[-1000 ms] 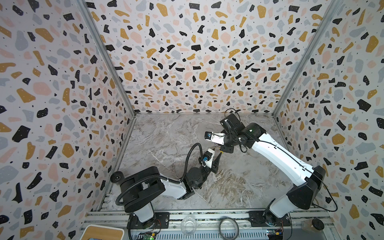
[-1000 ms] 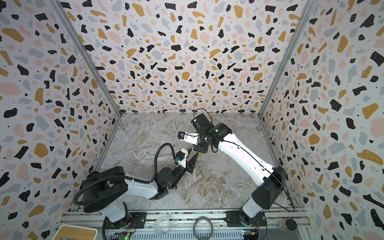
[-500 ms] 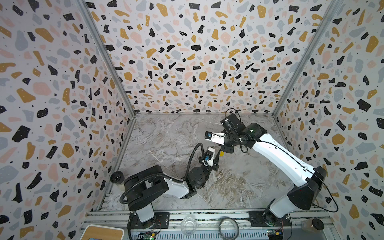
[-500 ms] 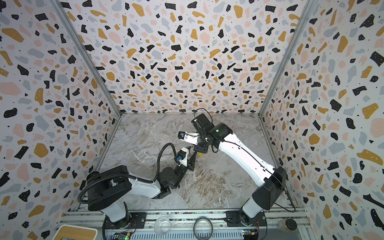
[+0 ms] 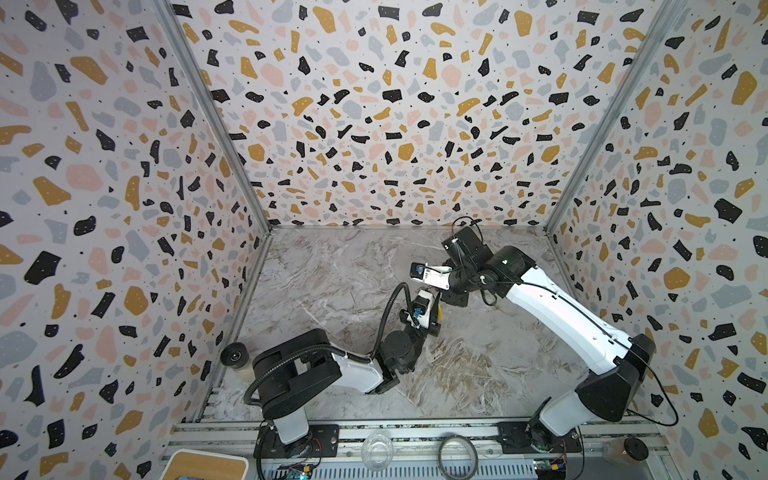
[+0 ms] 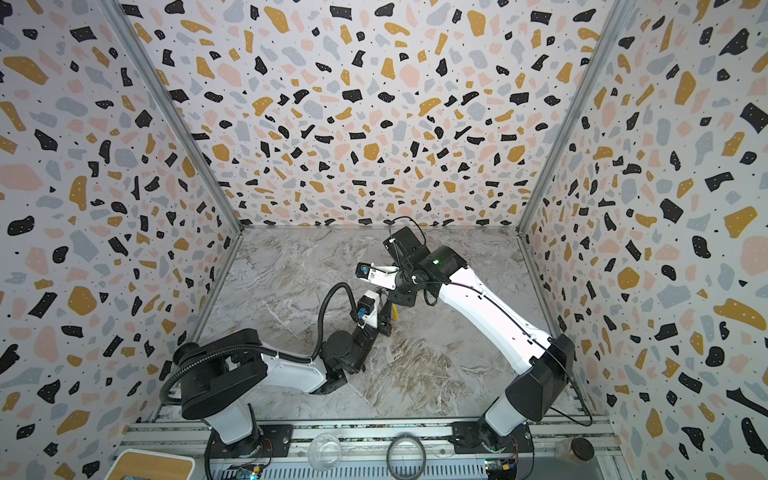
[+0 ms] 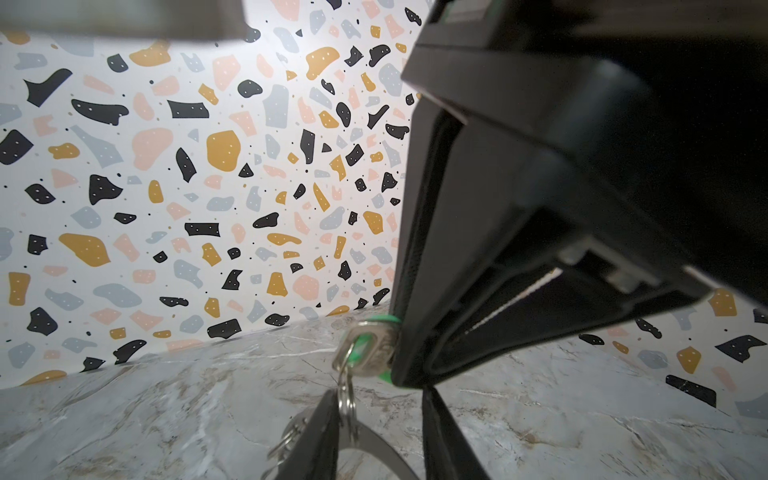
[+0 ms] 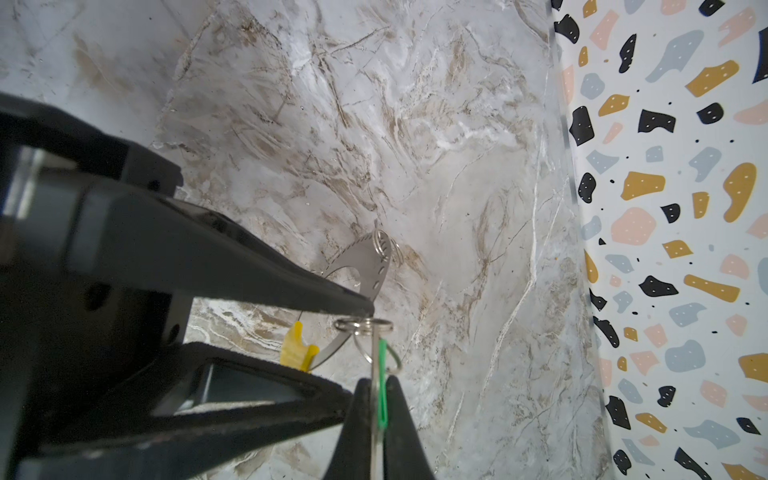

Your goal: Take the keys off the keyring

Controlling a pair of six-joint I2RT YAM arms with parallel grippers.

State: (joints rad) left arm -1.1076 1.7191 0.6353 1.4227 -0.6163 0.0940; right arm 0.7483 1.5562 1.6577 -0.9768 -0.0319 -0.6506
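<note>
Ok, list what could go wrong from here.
One: the left gripper has its jaws apart around the keyring, so a pull now may just drag the ring along. Two: the right gripper pinches the green-tagged key only at its tips; it could twist out. Three: both grippers sit crowded together, so they may collide.

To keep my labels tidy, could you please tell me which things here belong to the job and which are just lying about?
In the job: keyring, green-tagged key.
Lying about: dark thick ring, clear glass, black disc, wooden-topped box, black-lidded jar.
</note>
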